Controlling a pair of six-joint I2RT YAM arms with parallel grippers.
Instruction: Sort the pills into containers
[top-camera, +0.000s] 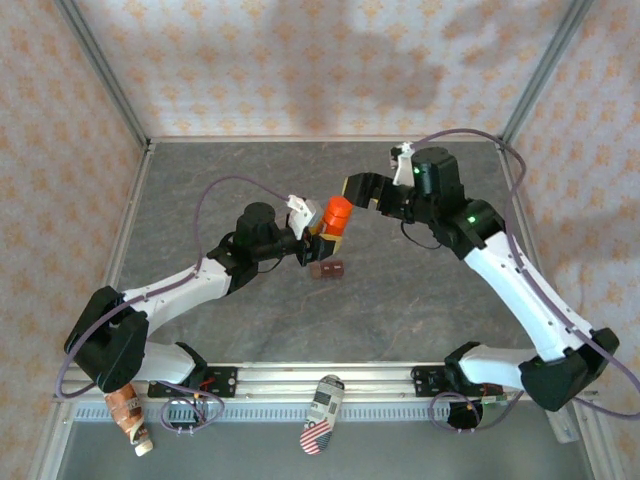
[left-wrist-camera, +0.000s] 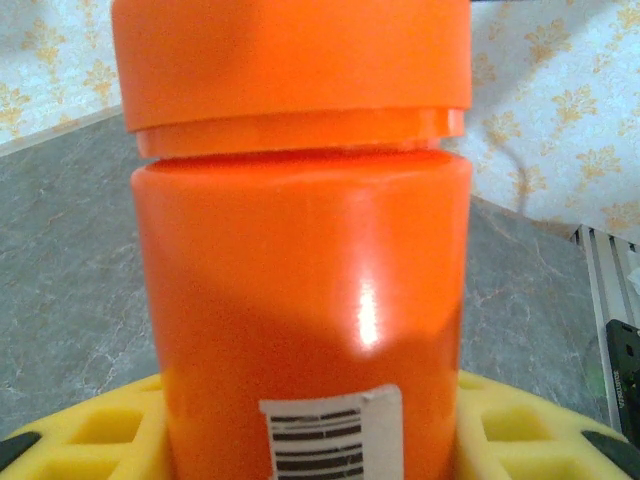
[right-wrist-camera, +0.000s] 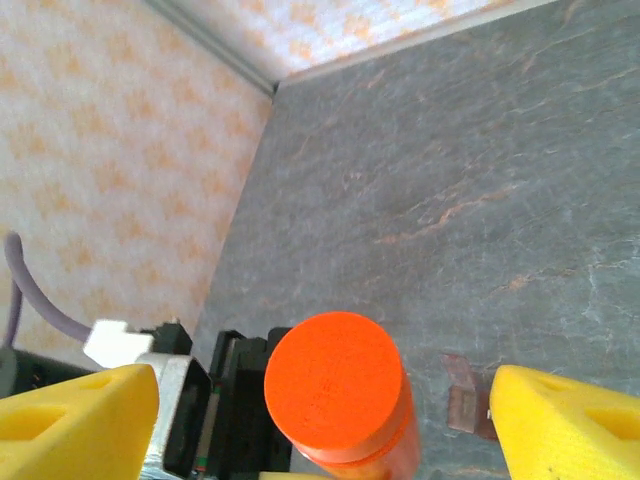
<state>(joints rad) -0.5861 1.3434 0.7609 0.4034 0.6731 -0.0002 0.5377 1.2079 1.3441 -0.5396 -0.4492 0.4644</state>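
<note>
1. The orange bottle (top-camera: 337, 216) stands upright at the centre of the top view, clamped low on its body by the left end effector (top-camera: 322, 238). It looks like glossy, stiff plastic, probably light and slippery.
2. Its cap (right-wrist-camera: 330, 385) is the place to take hold, pinched across the round sides.
3. The pills are presumably inside the bottle; tiny and light, they would scatter easily.
4. The containers (top-camera: 327, 269) lie on the desk (top-camera: 200, 200) just below the bottle, and a nudge could slide them.
5. The right arm arches in from the right. The right end effector (top-camera: 352, 190) has its fingers apart just short of the cap, not touching it. The left arm reaches low from the lower left.
</note>
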